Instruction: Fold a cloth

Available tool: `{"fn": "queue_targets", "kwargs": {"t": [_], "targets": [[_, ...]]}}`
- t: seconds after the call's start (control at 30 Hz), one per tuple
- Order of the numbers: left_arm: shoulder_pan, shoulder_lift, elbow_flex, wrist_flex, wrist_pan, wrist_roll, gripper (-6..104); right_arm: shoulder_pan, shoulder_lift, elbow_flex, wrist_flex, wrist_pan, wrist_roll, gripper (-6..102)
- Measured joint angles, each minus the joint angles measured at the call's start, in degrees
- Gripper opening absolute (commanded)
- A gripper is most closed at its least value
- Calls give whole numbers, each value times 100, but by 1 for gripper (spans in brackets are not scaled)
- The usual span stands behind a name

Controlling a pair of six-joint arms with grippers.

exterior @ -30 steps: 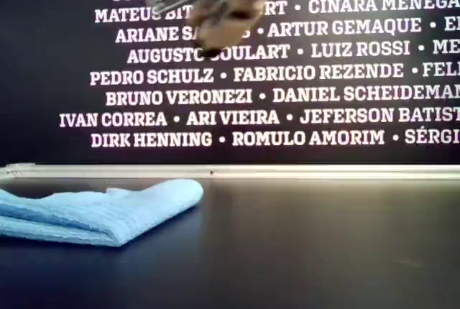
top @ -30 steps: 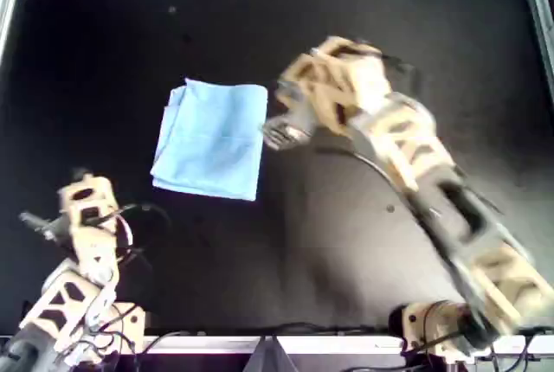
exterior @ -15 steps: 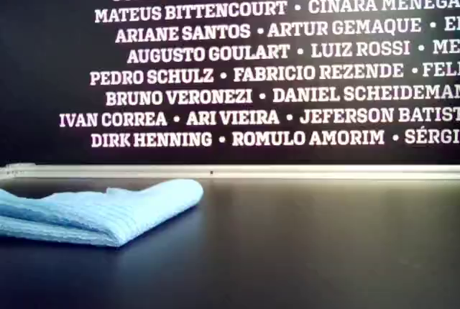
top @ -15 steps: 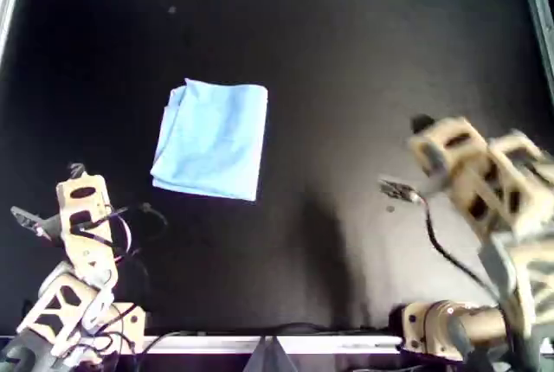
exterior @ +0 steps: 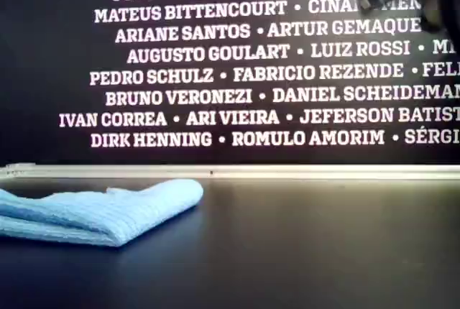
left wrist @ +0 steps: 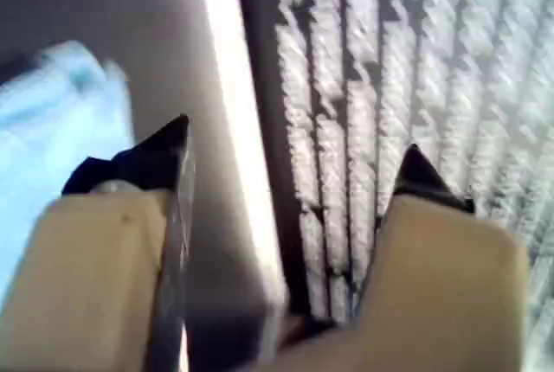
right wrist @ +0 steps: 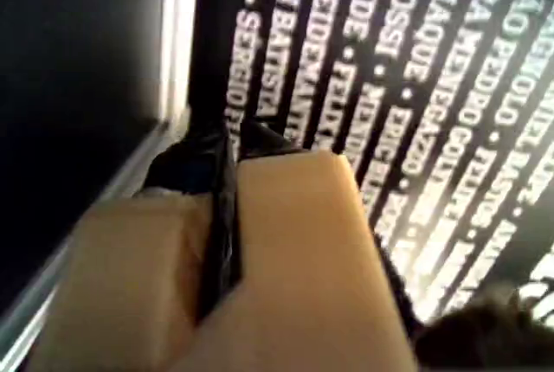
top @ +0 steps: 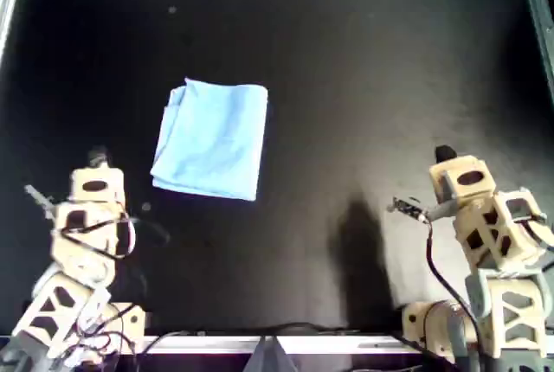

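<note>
The cloth (top: 211, 140) lies folded into a neat stacked rectangle on the black table (top: 363, 60), left of centre in the overhead view and nearer the far edge — layers show along its side in the exterior view. My first gripper (left wrist: 290, 164) stands wide open with nothing between its jaws. My second gripper (right wrist: 229, 143) is closed on nothing. Both arms sit near the near edge, well apart from the cloth — I judge the folding essentially done.
</note>
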Motion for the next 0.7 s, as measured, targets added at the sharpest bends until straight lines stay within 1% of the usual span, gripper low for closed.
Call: {"fn": "queue_targets", "kwargs": {"t": [0.03, 0.1, 0.13, 0.17, 0.3, 0.37, 0.4, 0.43, 0.5, 0.57, 0.6, 0.7], "targets": [[369, 18, 0, 0, 79, 18, 81, -62, 149, 149, -97, 0, 0, 3], [1011, 35, 0, 0, 114, 18, 81, -176, 439, 431, -237, -35, 0, 3], [1230, 44, 0, 0, 132, 18, 81, -185, 448, 554, -290, -62, 0, 3], [1336, 53, 62, 0, 149, 18, 81, -167, 448, 694, -308, -70, 0, 3], [1521, 62, 404, 132, 220, -18, 81, -185, 448, 1274, -316, -70, 0, 2], [1529, 79, 413, 439, 229, -26, 81, -211, 466, 1441, -325, -70, 0, 2], [1529, 79, 413, 686, 281, -26, 81, -237, 466, 1529, -325, -44, 0, 2], [1529, 79, 413, 993, 396, -26, 81, -308, 466, 1556, -325, -35, 0, 2], [1529, 79, 413, 1626, 519, -35, 81, -448, 466, 1564, -325, -35, 0, 2], [1547, 79, 413, 2232, 703, -53, 81, -510, 466, 1564, -325, -35, 0, 2], [1556, 79, 413, 2496, 800, -53, 81, -519, 466, 1564, -325, -35, 44, 2], [1600, 79, 413, 3023, 1072, -53, 81, -519, 466, 1564, -70, -53, 53, 2]]}}
